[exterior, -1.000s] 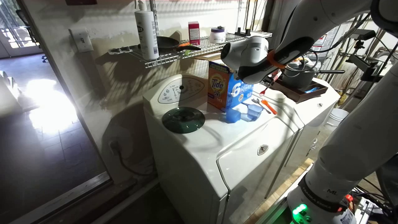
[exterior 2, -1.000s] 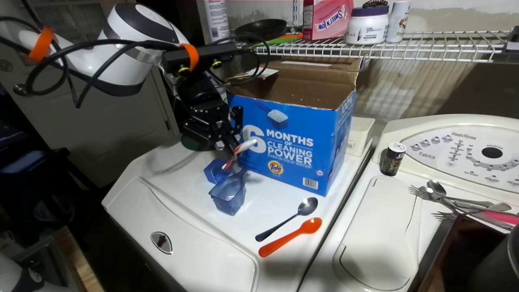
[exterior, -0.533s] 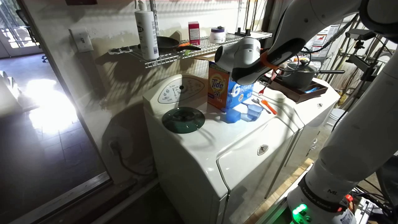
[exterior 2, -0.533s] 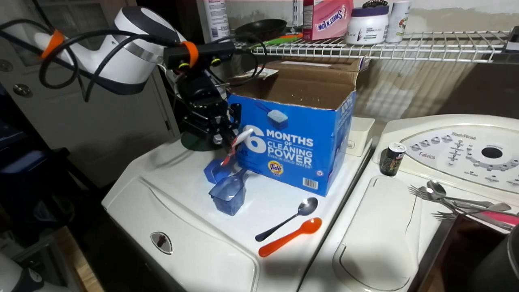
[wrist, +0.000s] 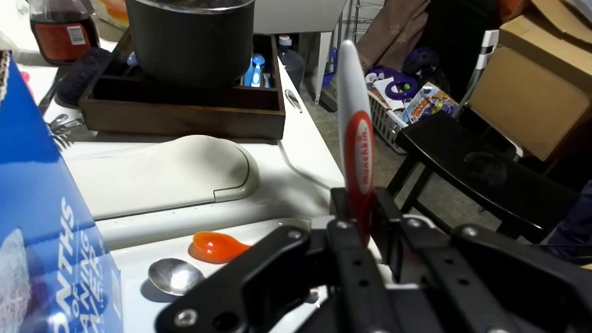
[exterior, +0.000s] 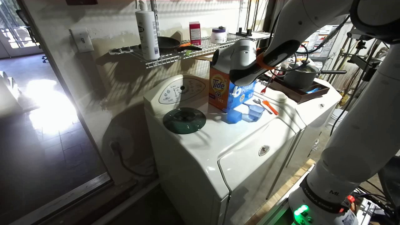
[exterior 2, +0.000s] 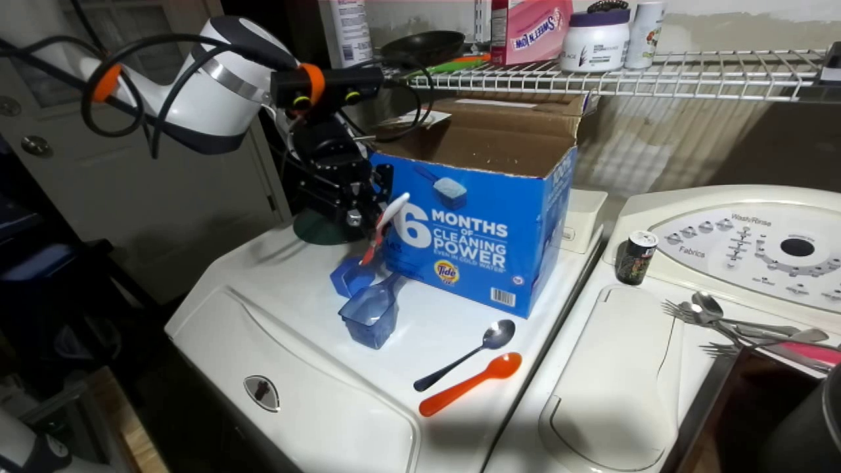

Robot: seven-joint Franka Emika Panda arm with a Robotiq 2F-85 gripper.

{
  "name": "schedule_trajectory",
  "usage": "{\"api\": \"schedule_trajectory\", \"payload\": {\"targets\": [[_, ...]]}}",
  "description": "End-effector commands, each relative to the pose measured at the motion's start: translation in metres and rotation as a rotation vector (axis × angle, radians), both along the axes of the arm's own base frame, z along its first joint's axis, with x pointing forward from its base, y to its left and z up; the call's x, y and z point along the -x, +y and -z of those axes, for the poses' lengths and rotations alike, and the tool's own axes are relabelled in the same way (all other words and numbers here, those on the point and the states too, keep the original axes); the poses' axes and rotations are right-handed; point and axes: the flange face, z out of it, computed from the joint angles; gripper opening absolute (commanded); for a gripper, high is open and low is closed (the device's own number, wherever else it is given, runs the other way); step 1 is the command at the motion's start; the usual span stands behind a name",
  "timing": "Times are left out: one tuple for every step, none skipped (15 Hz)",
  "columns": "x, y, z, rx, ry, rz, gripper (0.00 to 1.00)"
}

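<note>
My gripper (wrist: 361,206) is shut on a red and white spoon (wrist: 357,134), whose white end points up in the wrist view. In an exterior view the spoon (exterior 2: 386,223) is tilted, its red end low above a blue scoop (exterior 2: 350,276). A clear blue scoop (exterior 2: 371,318) stands just in front. Beside the gripper (exterior 2: 371,223) is the open blue detergent box (exterior 2: 473,223), also seen in an exterior view as the box (exterior: 218,89). A metal spoon (exterior 2: 499,334) and an orange spoon (exterior 2: 504,365) lie on the white machine (exterior 2: 315,309).
A wire shelf (exterior 2: 709,79) with jars and a pan (exterior 2: 424,47) overhangs the back. A dark green lid (exterior: 184,120) lies on the machine. A black can (exterior 2: 636,257), cutlery (exterior 2: 709,309) and a wooden tray (wrist: 185,115) with a pot (wrist: 189,41) sit on the neighbouring machine.
The gripper has risen slightly, and the held spoon has turned more upright. The arm has shifted, leftward in one exterior picture and rightward in another. Box, scoops and loose spoons have stayed put.
</note>
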Motion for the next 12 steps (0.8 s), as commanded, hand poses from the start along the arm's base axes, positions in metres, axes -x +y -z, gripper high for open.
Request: {"api": "schedule_trajectory", "payload": {"targets": [[-0.014, 0.008, 0.001, 0.07, 0.03, -0.003, 0.04], [-0.015, 0.009, 0.002, 0.077, 0.037, -0.002, 0.04], [-0.017, 0.011, 0.003, 0.085, 0.044, -0.003, 0.04], [-0.018, 0.013, 0.004, 0.092, 0.05, -0.008, 0.04], [-0.02, 0.014, 0.004, 0.098, 0.055, -0.011, 0.04], [-0.021, 0.016, 0.004, 0.106, 0.06, -0.012, 0.04], [-0.021, 0.017, 0.004, 0.119, 0.064, -0.011, 0.04], [-0.021, 0.017, 0.003, 0.128, 0.067, -0.01, 0.04], [-0.021, 0.017, 0.003, 0.138, 0.07, -0.008, 0.04], [-0.021, 0.018, 0.003, 0.145, 0.075, -0.005, 0.04], [-0.022, 0.019, 0.004, 0.15, 0.08, -0.006, 0.04], [-0.022, 0.02, 0.004, 0.153, 0.084, -0.007, 0.04]]}}
